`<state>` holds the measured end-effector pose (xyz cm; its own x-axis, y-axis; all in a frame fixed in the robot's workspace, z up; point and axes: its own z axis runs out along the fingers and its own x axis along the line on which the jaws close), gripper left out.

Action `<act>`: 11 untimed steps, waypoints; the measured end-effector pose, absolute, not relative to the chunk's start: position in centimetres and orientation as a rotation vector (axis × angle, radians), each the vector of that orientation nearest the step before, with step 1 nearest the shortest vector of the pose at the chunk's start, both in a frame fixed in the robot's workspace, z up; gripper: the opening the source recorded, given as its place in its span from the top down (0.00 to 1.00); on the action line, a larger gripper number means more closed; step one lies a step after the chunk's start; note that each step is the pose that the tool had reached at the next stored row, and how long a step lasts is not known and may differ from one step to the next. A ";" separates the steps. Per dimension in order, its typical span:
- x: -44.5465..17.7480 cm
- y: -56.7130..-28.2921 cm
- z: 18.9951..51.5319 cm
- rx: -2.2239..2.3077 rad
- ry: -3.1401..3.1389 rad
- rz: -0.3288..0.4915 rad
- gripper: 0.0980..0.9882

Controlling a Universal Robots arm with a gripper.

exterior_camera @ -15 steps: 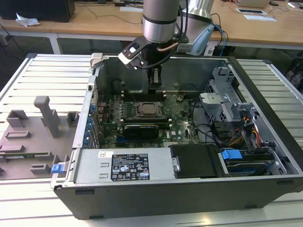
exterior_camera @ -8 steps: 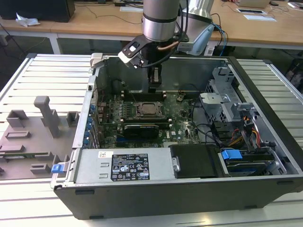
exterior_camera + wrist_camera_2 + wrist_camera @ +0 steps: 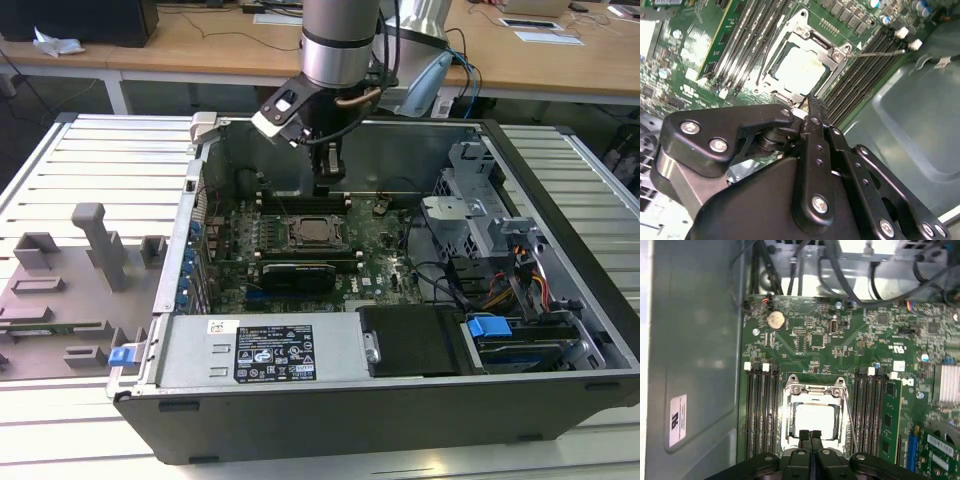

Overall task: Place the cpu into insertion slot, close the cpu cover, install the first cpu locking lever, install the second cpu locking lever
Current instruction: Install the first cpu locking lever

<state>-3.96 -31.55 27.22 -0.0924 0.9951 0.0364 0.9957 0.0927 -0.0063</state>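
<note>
The cpu (image 3: 815, 416), a dull silver square, lies in the insertion slot (image 3: 791, 416) on the green board. Around it the silvery cpu cover (image 3: 815, 389) lies flat, framing the chip. One thin wire locking lever (image 3: 850, 420) slants away beside the socket; in the second wrist view a lever (image 3: 880, 51) points over the memory slots and another (image 3: 772, 47) crosses the slots on the other side. My gripper (image 3: 811, 433) hangs just above the socket's edge, fingers shut with nothing between them. In the exterior view the gripper (image 3: 330, 182) is above the cpu (image 3: 313, 232).
The open computer case (image 3: 560, 410) surrounds the board with tall metal walls. Long black memory slots (image 3: 762, 410) flank the socket on both sides. Cables and a drive cage (image 3: 480, 215) crowd the exterior view's right. A grey fixture tray (image 3: 70, 290) lies outside the case.
</note>
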 end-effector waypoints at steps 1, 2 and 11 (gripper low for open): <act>-4.0 -31.5 27.2 -2.054 -2.335 -0.030 0.99; -4.0 -31.5 27.2 -2.010 -2.373 -0.029 0.99; -4.0 -31.5 27.2 -1.654 -2.631 -0.022 0.99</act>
